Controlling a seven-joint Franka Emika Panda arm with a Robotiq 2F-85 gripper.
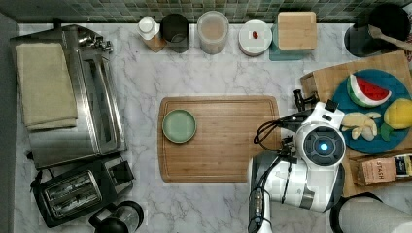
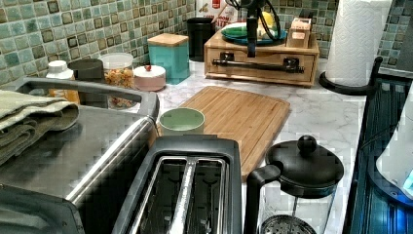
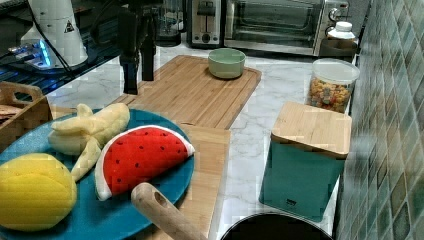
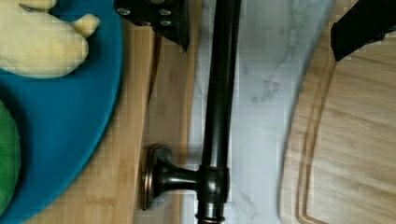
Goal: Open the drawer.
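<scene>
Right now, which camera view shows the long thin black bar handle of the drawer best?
The left view: the whole black bar handle shows across the closed bamboo drawer front, with the gripper hanging before it. The wrist view shows one stretch and one mount.

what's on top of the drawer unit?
On the drawer unit's top: a blue plate carrying toy watermelon, banana and a yellow fruit. The drawer's inside is hidden; its front looks closed.
</scene>
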